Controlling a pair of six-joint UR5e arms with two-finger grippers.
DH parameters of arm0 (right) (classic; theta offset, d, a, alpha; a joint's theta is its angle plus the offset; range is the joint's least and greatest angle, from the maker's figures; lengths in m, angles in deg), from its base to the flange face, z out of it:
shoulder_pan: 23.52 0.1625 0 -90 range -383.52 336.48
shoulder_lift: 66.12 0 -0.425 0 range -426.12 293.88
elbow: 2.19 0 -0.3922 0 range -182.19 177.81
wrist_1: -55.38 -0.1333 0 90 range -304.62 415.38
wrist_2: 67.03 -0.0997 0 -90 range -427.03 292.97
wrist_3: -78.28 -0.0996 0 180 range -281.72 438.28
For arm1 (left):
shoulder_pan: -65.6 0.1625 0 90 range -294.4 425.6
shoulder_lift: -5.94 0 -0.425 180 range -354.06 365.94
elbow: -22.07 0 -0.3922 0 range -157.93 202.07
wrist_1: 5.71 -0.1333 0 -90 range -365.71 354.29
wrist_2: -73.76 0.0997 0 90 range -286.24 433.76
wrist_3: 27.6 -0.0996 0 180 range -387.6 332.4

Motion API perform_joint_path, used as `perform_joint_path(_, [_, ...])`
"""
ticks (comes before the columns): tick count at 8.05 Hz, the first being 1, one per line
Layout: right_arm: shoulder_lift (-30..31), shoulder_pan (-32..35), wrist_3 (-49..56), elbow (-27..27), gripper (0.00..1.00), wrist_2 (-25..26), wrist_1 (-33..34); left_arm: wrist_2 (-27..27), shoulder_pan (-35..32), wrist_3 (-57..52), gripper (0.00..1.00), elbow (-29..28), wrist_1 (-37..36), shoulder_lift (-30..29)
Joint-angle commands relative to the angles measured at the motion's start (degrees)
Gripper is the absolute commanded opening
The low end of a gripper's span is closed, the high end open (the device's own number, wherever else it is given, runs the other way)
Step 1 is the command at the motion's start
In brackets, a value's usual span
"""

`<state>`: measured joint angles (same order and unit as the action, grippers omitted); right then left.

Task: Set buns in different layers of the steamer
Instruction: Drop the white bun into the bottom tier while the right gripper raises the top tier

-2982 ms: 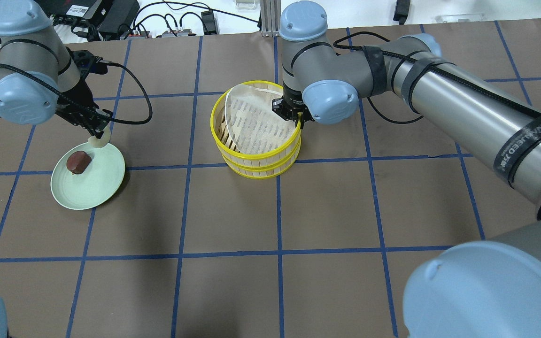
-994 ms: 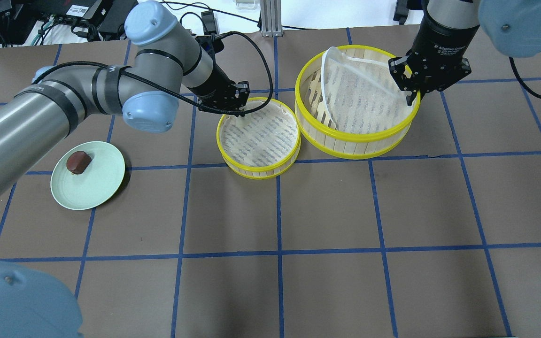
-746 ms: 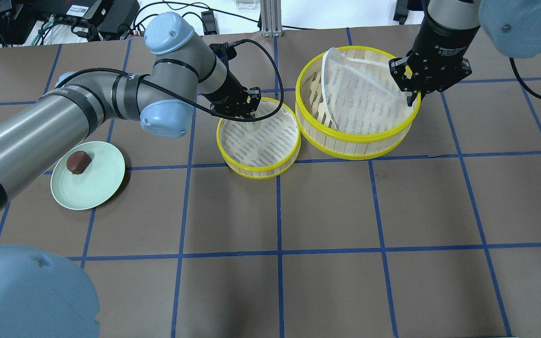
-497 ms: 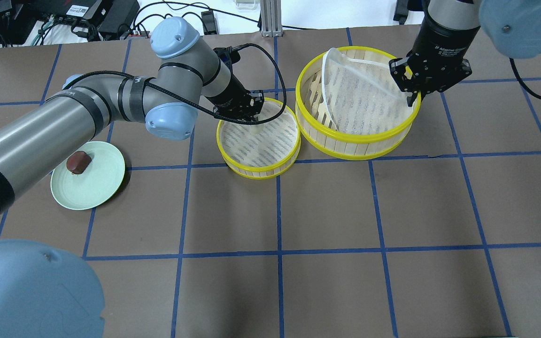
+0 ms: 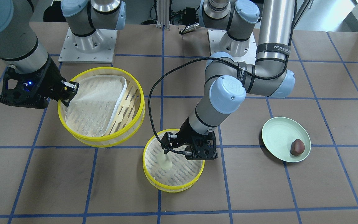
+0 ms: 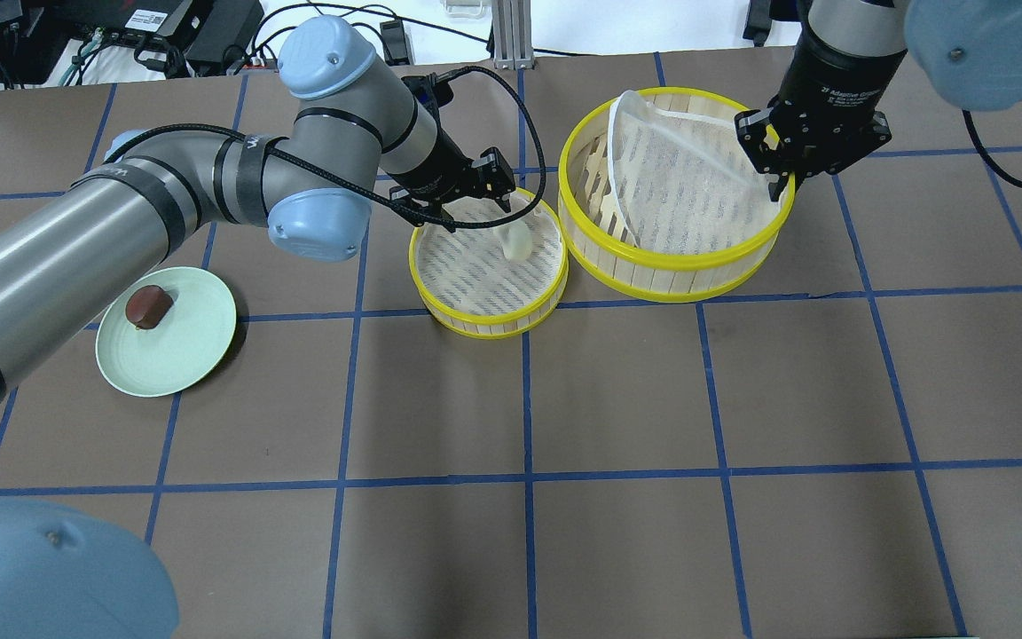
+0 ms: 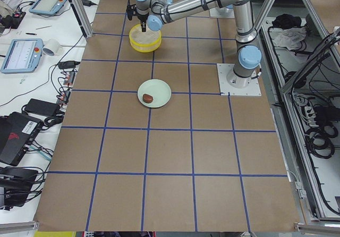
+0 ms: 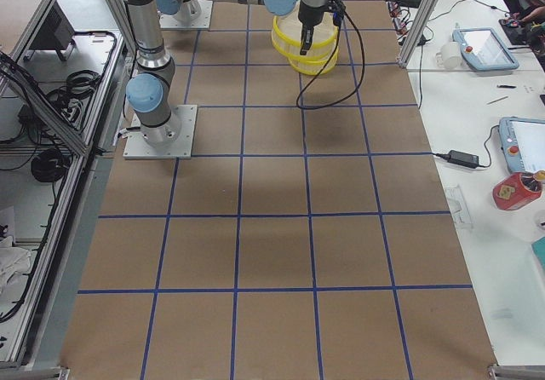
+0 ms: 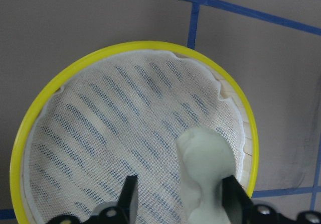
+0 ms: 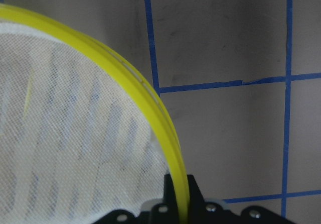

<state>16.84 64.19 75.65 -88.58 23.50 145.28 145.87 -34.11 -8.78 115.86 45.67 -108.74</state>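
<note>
The steamer is split into two trays. The lower tray [image 6: 484,312] stands on the table with its mesh liner flat. The cream-white bun [image 6: 518,244] is still in the air over that liner near the tray's right side, also seen in the left wrist view [image 9: 205,169]. My left gripper [image 6: 474,211] hovers just over this tray, open, with the bun leaning against one finger [image 9: 234,196]. My right gripper [image 6: 777,182] is shut on the rim of the upper tray [image 6: 671,262], held to the right of the lower one. The reddish-brown bun [image 6: 147,306] lies on the plate.
The pale green plate [image 6: 183,355] sits at the table's left. The upper tray's liner [image 6: 680,177] is folded up on one side, baring the slats. A black cable loops from my left wrist beside the lower tray. Blue tape lines grid the brown table.
My left gripper carried the cream-white bun from the plate to above the lower tray, then opened and turned; the bun is just coming free above the liner. My right gripper lifted the upper tray aside and holds still.
</note>
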Motion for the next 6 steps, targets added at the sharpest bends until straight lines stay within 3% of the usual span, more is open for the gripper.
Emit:
perform_joint_path(1, [0.0,0.0,-0.01,0.0,0.11,-0.09,0.28,0.31,0.04,-0.35,1.0,-0.01,0.65,1.21])
perform_joint_path(2, [0.0,0.0,-0.01,0.0,0.11,-0.09,0.28,2.05,0.12,-0.62,1.0,-0.1,0.82,1.65])
perform_joint_path(3, [0.0,0.0,-0.01,0.0,0.11,-0.17,0.36,8.77,0.39,-0.97,1.0,-0.1,3.78,2.61])
perform_joint_path(4, [0.0,0.0,-0.01,0.0,0.11,-0.18,0.45,11.88,0.82,-4.98,1.0,-0.19,5.9,3.92])
perform_joint_path(6, [-0.52,0.35,-0.88,0.17,0.11,-0.88,1.15,14.19,5.98,-12.72,1.0,-0.1,13.01,8.04])
